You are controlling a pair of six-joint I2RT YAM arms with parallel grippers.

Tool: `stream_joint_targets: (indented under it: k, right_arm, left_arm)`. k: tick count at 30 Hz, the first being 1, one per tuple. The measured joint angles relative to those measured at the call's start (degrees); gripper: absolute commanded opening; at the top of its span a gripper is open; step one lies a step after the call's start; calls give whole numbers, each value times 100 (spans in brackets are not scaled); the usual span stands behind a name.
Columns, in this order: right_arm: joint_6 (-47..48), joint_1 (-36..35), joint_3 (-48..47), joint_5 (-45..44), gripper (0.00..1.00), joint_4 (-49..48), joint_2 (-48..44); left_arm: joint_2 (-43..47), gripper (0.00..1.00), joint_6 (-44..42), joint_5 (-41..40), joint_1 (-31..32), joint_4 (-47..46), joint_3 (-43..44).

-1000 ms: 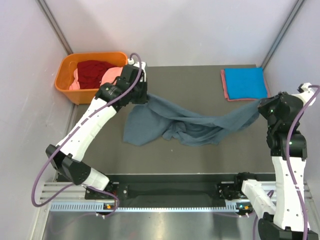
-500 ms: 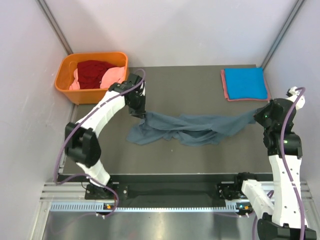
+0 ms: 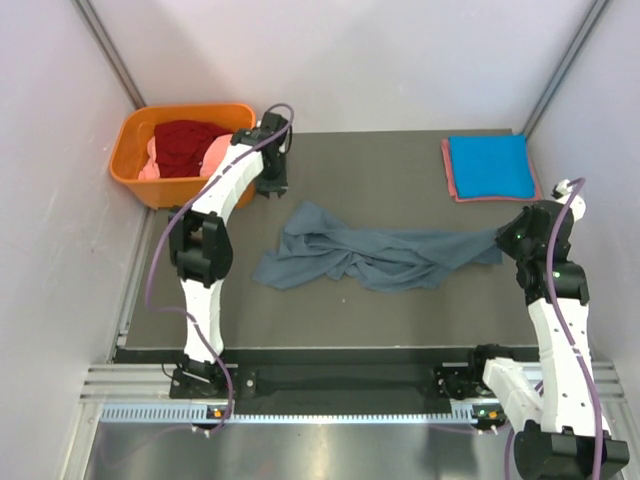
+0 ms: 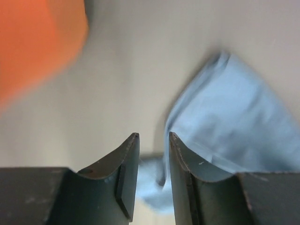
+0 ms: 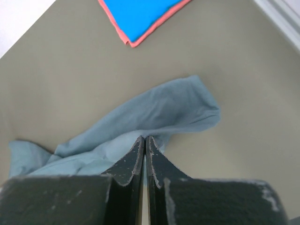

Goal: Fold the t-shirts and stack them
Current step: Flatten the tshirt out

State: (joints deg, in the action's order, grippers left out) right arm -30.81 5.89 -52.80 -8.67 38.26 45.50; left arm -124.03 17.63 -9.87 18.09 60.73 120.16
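Pinching the grey-blue t-shirt [image 3: 380, 258], the right gripper [image 5: 144, 137] is closed; left gripper [image 4: 153, 134] parted, empty.

Motion blur smears the left wrist view: the orange basket [image 4: 33, 42], cut off at the upper left corner, is a formless patch, and the grey-blue t-shirt [image 4: 234, 126] loses its folds. From above, the left arm [image 3: 225, 185] covers part of the pink t-shirt [image 3: 228, 150] at far left. The salmon-red t-shirt [image 3: 448, 172] shows only an edge under the bright blue t-shirt [image 3: 488, 165]. Cloth is caught between the right gripper [image 5: 144, 139] tips.
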Motion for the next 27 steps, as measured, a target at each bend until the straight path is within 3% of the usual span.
stream_joint_targets:
  k: [5, 8, 17, 27]
  right_arm:
    - [-31, 2, 70, 184, 0, -177, 15]
    - [-28, 2, 116, 258, 0, -249, 15]
    - [-81, 4, 227, 431, 0, -369, 11]
    - [-140, 4, 264, 575, 0, -474, 7]
  left_arm:
    - [1331, 35, -59, 715, 63, -490, -2166]
    - [1773, 34, -2, 1222, 96, -828, -2828]
    - [1340, 36, 726, 2083, -9, -1703, -3062]
    - [1248, 42, 1537, 2024, -144, -2485, -3460]
